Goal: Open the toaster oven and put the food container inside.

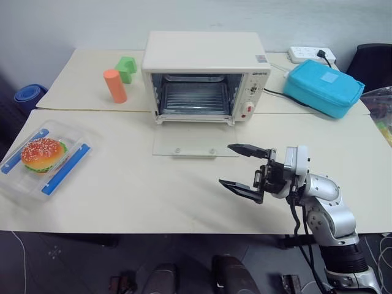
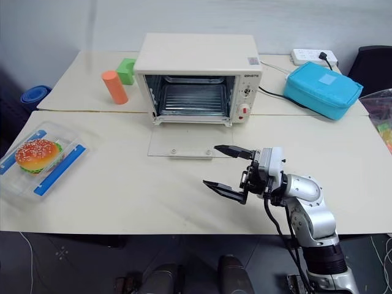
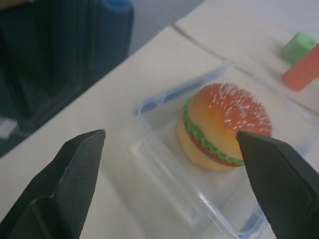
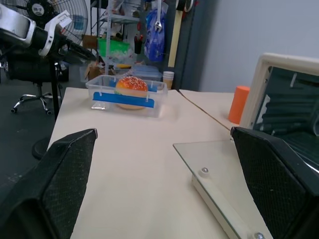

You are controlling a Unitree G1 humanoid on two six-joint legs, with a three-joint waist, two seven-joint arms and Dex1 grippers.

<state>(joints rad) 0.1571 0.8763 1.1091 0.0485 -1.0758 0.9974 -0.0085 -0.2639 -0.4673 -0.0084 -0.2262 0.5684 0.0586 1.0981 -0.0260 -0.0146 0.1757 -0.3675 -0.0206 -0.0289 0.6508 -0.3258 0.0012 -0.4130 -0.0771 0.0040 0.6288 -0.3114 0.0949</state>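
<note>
The food container (image 1: 41, 160) was seen at the table's (image 1: 122, 196) left edge, the toy burger (image 1: 41, 154) inside it. The left gripper (image 3: 169, 164) was held beside it, jaws wide apart and empty. The toaster oven (image 1: 205, 76) stood centre back, its glass door (image 1: 195, 147) folded flat. The right gripper (image 1: 245, 168) hovered before the door, jaws apart, nothing held.

An orange cylinder (image 1: 114, 86), green block (image 1: 127, 68), teal pouch (image 1: 323, 87) and power strip (image 1: 311, 54) sit behind.
</note>
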